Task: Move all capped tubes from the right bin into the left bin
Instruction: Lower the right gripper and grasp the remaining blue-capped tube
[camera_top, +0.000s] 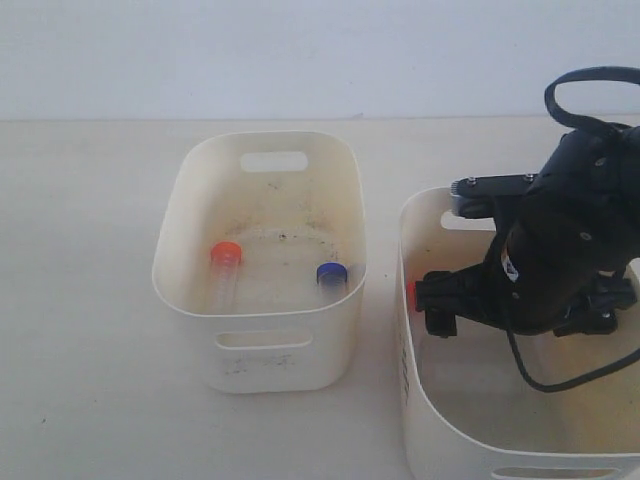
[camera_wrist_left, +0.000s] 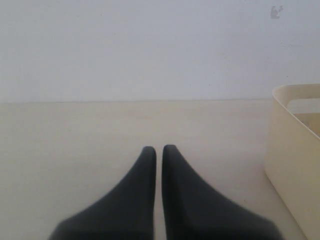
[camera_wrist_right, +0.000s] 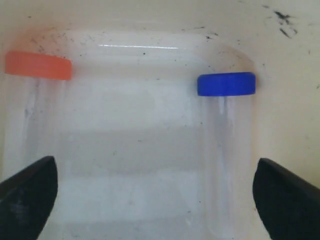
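pose: my right arm (camera_top: 570, 230) is reaching down into the right bin (camera_top: 425, 400), which is sitting at the near right corner of the counter (camera_top: 90, 330) as the exterior view sees it. the wrist is pointing at the bin floor. the right pincer (camera_wrist_right: 153, 167) is standing wide, with nothing gripped between its fingertips (camera_wrist_right: 30, 190). my left pincer (camera_wrist_left: 159, 155) is held well above bare counter, facing the far edge and the wall. its tips are drawn together to a thin slit and are holding nothing.

views: the exterior view is hiding the right pincer's tips and much of the right bin's floor behind the arm. only an orange-red sliver of cap is showing beside the arm there. the right wrist view is showing that floor, where the right-bin orange tube (camera_wrist_right: 37, 65) and the right-bin blue tube (camera_wrist_right: 226, 83) are lying flat, side by side and well apart, caps at the same end. the exterior view is showing the left bin (camera_top: 200, 170), toward the middle of the counter. the left-bin orange tube (camera_top: 225, 255) and the left-bin blue tube (camera_top: 332, 273) are resting apart on its speckled floor. the left wrist view is catching the left bin's cream wall (camera_wrist_left: 290, 155) beside the left pincer.

relation: the blue tube's body is running just inside one right fingertip, and the orange tube's body is running toward the other. both caps are lying beyond the tips. i cannot tell the pincer's height above them.
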